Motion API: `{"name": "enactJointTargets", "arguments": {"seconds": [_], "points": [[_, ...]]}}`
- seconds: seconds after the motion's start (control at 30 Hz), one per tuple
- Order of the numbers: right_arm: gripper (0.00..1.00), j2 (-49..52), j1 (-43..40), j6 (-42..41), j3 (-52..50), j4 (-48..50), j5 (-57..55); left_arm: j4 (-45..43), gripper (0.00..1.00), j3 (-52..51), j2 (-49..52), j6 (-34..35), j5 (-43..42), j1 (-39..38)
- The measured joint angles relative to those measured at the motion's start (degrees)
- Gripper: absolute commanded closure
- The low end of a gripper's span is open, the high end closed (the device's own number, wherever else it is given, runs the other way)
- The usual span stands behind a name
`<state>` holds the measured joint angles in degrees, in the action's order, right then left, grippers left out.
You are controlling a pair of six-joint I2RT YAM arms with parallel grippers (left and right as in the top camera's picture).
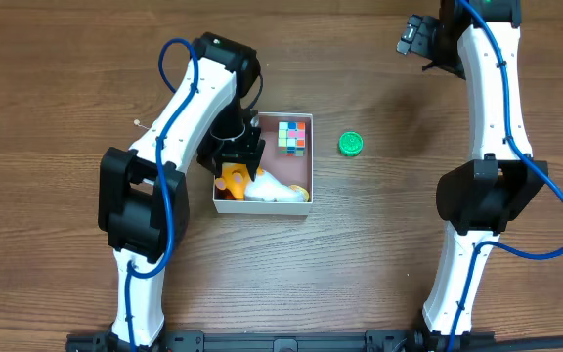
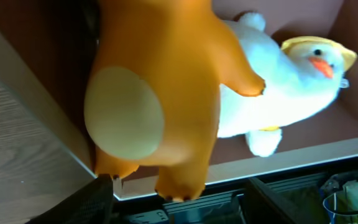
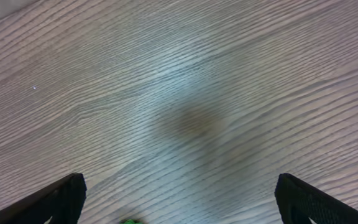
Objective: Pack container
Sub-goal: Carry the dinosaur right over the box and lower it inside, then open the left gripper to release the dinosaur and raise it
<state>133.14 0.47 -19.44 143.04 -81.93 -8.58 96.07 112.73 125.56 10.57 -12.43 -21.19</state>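
Directly beneath the left pincer (image 1: 237, 156) lies the container (image 1: 262, 206), the orange toy (image 2: 160, 93) close under that pincer beside a white duck (image 2: 284, 87). Whether its jaws grip the toy I cannot tell. The right pincer (image 3: 179, 202), spread wide and empty, hangs well apart. A green cap (image 1: 351, 145) lies on the surface, toward the container from it.

We see a white-shelled left arm (image 1: 182, 108) and right arm (image 1: 492, 88) with bulky black joint housings (image 1: 130, 200), looping blue cables (image 1: 545, 210), a black left hand (image 1: 235, 164) and right hand (image 3: 182, 199).
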Motion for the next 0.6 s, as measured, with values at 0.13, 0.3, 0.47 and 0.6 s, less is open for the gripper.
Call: {"name": "enactJointTargets", "arguments": {"seconds": [0.13,0.3,0.47,0.6], "points": [[0.00,0.0,0.0,0.0,0.0,0.0,0.0,-0.8,0.32,-1.1,0.0,0.0,0.0,0.0],[0.00,0.0,0.0,0.0,0.0,0.0,0.0,-3.0,0.32,-1.1,0.0,0.0,0.0,0.0],[0.00,0.0,0.0,0.0,0.0,0.0,0.0,-4.7,0.36,-1.1,0.0,0.0,0.5,0.0],[0.00,0.0,0.0,0.0,0.0,0.0,0.0,-4.8,0.37,-1.1,0.0,0.0,1.6,0.0]]}}
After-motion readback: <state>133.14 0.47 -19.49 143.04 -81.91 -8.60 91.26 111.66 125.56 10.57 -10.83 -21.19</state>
